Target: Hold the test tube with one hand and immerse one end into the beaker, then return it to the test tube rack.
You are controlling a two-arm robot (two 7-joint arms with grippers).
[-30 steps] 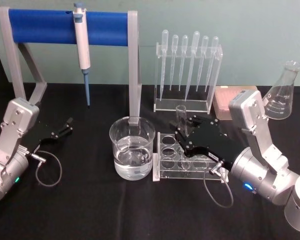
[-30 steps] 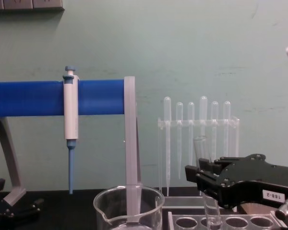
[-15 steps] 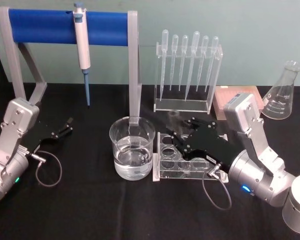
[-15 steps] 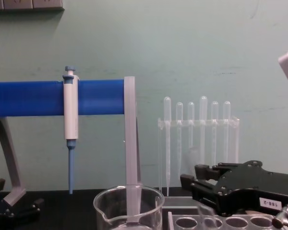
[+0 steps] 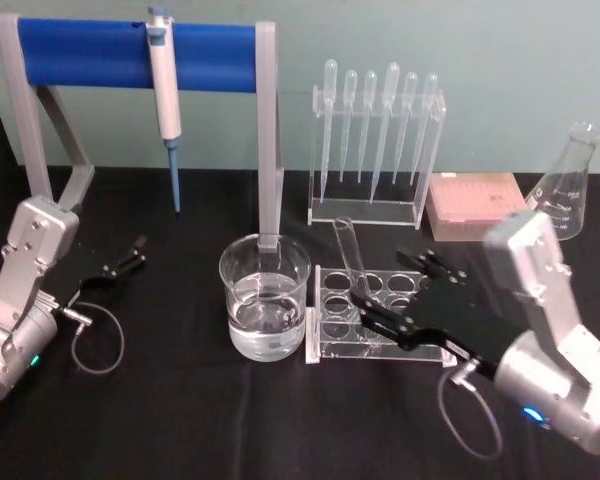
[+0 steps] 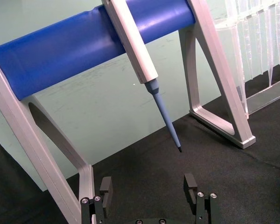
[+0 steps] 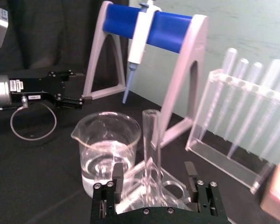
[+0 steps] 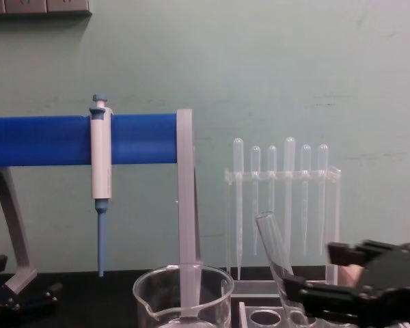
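Our right claw (image 5: 380, 312) has let go, leaving the tube (image 5: 352, 262) leaning in the rack (image 5: 325, 340), so the return looks done.

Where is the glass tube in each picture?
Head view: the test tube leans in the clear rack, right of the beaker.
Chest view: tube low, right of centre, leaning.
Right wrist view: tube at centre, beside the beaker.
Left wrist view: not in it.
Shared landmark: the blue bar, in all four views.
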